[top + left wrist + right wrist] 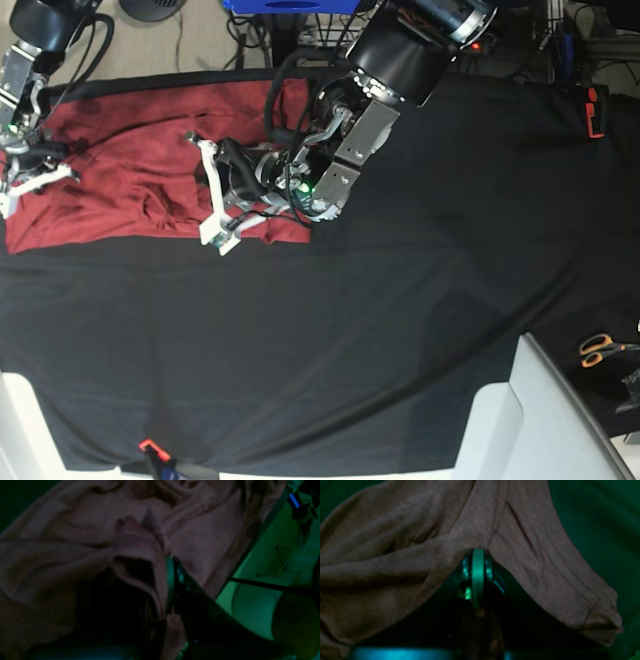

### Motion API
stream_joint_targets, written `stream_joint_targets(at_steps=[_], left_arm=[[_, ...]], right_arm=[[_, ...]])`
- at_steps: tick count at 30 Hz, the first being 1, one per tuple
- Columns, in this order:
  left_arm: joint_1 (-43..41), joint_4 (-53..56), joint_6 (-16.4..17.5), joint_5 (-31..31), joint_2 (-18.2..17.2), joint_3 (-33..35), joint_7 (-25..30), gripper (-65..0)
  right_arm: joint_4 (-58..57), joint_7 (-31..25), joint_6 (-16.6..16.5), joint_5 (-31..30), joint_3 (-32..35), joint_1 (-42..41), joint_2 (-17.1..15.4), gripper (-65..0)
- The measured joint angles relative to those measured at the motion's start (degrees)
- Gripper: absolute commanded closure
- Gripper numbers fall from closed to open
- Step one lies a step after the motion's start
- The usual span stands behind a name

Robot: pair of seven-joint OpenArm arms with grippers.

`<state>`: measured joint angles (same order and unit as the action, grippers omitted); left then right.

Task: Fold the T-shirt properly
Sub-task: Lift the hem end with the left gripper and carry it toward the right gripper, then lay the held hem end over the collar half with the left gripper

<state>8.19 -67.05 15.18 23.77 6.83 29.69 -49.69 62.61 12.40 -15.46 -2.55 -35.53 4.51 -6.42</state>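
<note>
I have 2 grippers on 1 shirt (140, 180). The shirt is the only red cloth here, and it lies bunched and wrinkled at the far left of the black tablecloth (400, 300), near the table's back edge.

My right gripper (478, 555) is at the shirt's far left end. Its 2 jaws are pressed together with a fold of shirt pinched between them; in the wrist view the cloth drapes down on both sides of the tips like a tent, and 1 hemmed cuff or corner hangs low to the right. In the base view this gripper (25, 165) sits over the shirt's left edge.

My left gripper (170, 562) is at the shirt's right part, and its jaws are closed on a gathered ridge of cloth. In the wrist view that ridge stands up in 1 hollow loop just beside the tips, with many creases spread behind it. In the base view the gripper (212, 195) points left, its white fingers (210, 165) lying over the red fabric near the shirt's near edge.

Off the shirt I count 1 pair of orange-handled scissors (603, 349) at the table's right edge, well apart from both grippers, and 2 red-and-black clamps, 1 at the far right corner and 1 at the table's near edge, left of centre.
</note>
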Motion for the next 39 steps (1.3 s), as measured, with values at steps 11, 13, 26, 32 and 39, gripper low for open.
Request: stream_joint_targets(at_steps=[11, 13, 26, 32, 39], left_arm=[[0.57, 1.70, -0.20, -0.42, 0.35, -0.35, 0.37, 0.0], [1.07, 1.81, -0.20, -0.42, 0.35, -0.07, 0.20, 0.0], [2.47, 1.81, -0.22, -0.35, 0.96, -0.02, 0.55, -24.7], [4.90, 1.81, -0.22, -0.15, 0.96, 6.16, 0.44, -32.4], [5.62, 1.81, 0.00, 0.39, 1.38, 11.19, 0.42, -32.3]], right_arm=[[-0.02, 0.07, 0.02, 0.00, 0.00, -0.02, 0.09, 0.0], [-0.02, 0.07, 0.00, 0.00, 0.02, -0.02, 0.09, 0.0], [-0.02, 0.04, 0.00, 0.00, 0.02, -0.02, 0.09, 0.0], [-0.02, 0.20, 0.00, 0.00, 0.02, -0.04, 0.09, 0.0], [-0.02, 0.20, 0.02, 0.00, 0.13, -0.02, 0.11, 0.0]])
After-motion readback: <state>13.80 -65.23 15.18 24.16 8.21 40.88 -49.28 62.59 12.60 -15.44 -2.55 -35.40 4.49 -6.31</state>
